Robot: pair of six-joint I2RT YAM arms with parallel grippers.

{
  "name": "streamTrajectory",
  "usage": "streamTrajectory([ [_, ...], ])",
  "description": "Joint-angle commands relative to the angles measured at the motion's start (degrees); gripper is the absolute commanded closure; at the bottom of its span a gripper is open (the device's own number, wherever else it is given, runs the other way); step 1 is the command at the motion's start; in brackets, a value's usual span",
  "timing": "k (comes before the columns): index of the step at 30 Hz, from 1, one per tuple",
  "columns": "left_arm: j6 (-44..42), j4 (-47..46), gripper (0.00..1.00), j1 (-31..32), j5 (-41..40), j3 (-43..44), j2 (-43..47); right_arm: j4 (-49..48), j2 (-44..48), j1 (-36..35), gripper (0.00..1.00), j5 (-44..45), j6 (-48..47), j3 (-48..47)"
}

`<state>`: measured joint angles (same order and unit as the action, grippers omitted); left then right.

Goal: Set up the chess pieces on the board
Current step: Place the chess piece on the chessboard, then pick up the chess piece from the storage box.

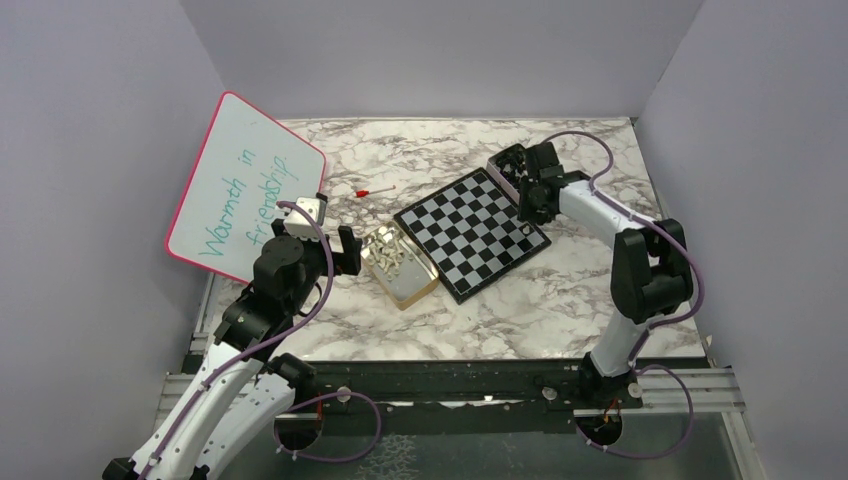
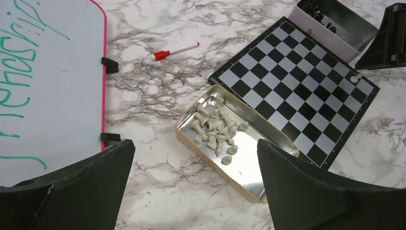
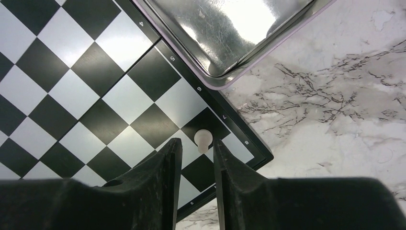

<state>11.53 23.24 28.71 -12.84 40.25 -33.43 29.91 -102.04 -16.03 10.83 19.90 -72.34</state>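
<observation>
Right gripper (image 3: 197,143): jaws narrowly parted astride a pale chess piece (image 3: 203,140) standing at the board (image 3: 57,86) edge. Left gripper (image 2: 195,146): fully open, empty.

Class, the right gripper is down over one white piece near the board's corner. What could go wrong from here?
1. The white piece stands between the right gripper's parted fingers, so a skewed retreat may topple it.
2. It sits by the board's corner rim; a nudge could push it off.
3. The silver tin lies close to that edge and might get bumped.
</observation>
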Motion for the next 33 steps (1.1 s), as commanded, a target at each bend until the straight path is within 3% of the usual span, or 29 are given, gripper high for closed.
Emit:
streamTrajectory([
  [1,-0.2,-1.28,0.01,-0.06,0.71,-0.61,0.78,4.2,3.36,0.29,0.64,-2.23,0.08,-3.18],
  [9,-0.26,-1.27,0.01,-0.06,0.44,-0.48,0.89,3.17,10.17,-1.28,0.63,-11.87,0.49,-1.8],
  [16,-0.16,-1.19,0.01,-0.06,-2.02,-0.26,1.54,-2.35,13.05,-9.64,0.63,-14.24,3.13,1.37],
  [25,1.02,-0.37,0.01,-0.06,-7.06,-0.15,5.82,-7.87,7.79,-25.83,0.66,-11.3,5.86,-1.56],
  [33,1.3,0.0,0.01,-0.06,-10.13,-0.21,8.46,-9.02,-1.42,-33.79,0.7,-6.5,6.7,-7.93],
])
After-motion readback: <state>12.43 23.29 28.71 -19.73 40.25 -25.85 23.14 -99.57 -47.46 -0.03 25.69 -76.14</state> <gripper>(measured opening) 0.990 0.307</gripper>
